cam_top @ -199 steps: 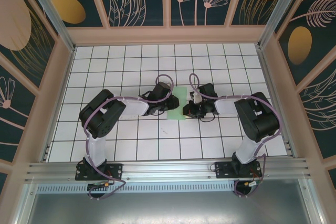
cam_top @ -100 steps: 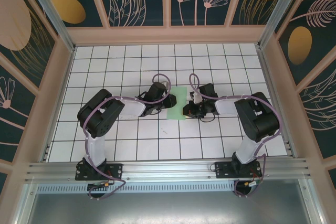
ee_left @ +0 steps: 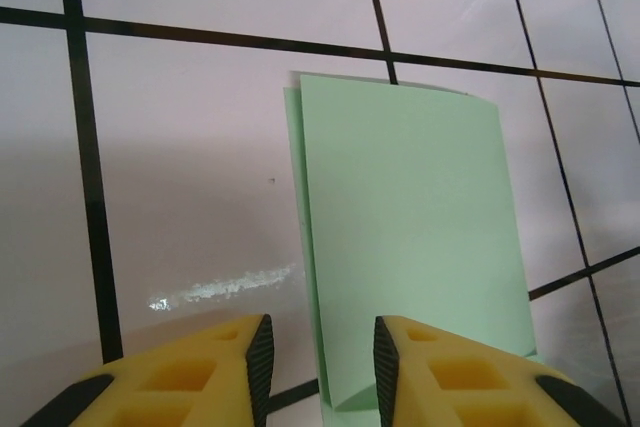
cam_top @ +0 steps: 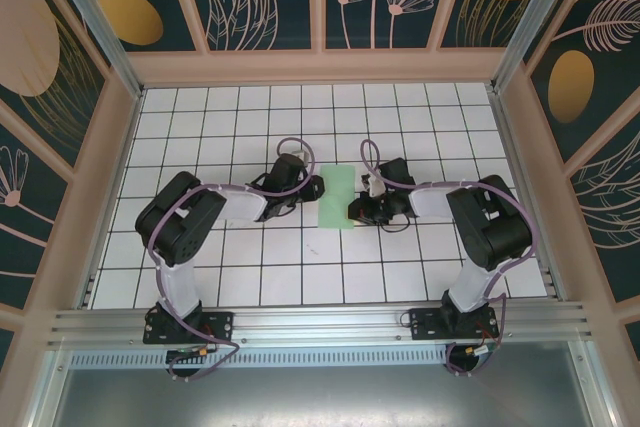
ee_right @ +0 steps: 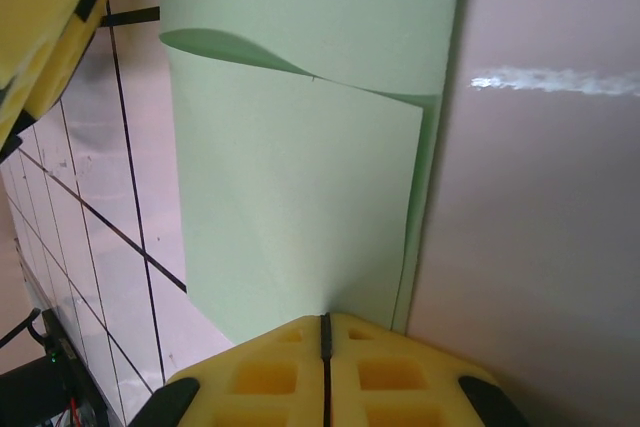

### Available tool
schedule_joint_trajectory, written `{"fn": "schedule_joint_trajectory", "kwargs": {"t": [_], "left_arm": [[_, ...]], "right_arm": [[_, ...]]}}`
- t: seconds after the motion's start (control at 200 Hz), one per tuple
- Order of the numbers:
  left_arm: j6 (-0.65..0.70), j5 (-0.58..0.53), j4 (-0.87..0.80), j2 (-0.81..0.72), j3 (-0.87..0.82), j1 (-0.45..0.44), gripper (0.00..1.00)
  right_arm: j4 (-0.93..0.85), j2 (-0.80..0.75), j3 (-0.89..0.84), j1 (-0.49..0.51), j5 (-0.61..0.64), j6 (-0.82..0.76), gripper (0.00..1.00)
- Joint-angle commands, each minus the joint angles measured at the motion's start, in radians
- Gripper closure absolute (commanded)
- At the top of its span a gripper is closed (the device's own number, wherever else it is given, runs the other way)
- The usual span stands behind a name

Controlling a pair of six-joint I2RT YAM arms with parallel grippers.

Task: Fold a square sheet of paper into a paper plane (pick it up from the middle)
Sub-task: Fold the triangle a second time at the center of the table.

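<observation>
The folded square sheet of paper [ee_left: 410,227] lies flat just ahead of our left gripper [ee_left: 322,347], whose fingers are apart. Its long axis runs away from them. Our right gripper [ee_right: 323,332], fingers together, touches its edge and is nearer.

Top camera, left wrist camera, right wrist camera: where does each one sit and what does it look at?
Top camera: above and behind the arms, looking down at the table; both arms show, the left hand and right hand either side of the green paper.
Left wrist camera: on the left wrist, looking past open yellow fingers at the paper.
Right wrist camera: on the right wrist, looking over shut yellow fingers at the paper.
Shared: every view sees the paper.
</observation>
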Motion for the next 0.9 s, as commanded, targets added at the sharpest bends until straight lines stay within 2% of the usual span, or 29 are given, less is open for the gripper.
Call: {"fn": "schedule_joint_trajectory", "kwargs": {"t": [0.0,0.11,0.195,0.34,0.4,0.525,0.565,0.756,0.896], "left_arm": [[-0.007,0.065,0.040,-0.081,-0.013,0.009,0.67],[-0.064,0.153,0.056,-0.087,-0.009,0.007,0.71],[-0.117,0.227,0.075,-0.072,-0.006,0.004,0.79],[-0.155,0.290,0.079,-0.036,-0.005,-0.011,0.85],[-0.163,0.296,0.073,-0.024,-0.003,-0.019,0.86],[-0.180,0.313,0.092,-0.001,-0.004,-0.036,0.89],[-0.179,0.320,0.089,0.009,0.002,-0.040,0.89],[-0.194,0.301,0.061,0.054,0.026,-0.044,0.90],[-0.194,0.285,0.036,0.072,0.037,-0.044,0.90]], "right_arm": [[-0.117,0.013,0.013,-0.011,0.071,-0.005,0.89],[-0.109,-0.046,0.045,-0.003,0.045,0.011,0.84],[-0.095,-0.106,0.059,-0.001,0.031,0.022,0.81],[-0.141,-0.181,0.068,-0.006,0.136,0.020,0.72],[-0.147,-0.186,0.063,-0.008,0.166,0.023,0.63],[-0.142,-0.162,0.064,-0.008,0.178,0.027,0.61],[-0.140,-0.154,0.066,-0.009,0.180,0.030,0.56],[-0.130,-0.118,0.077,-0.007,0.188,0.025,0.51],[-0.136,-0.084,0.095,-0.008,0.194,0.012,0.51]]}}
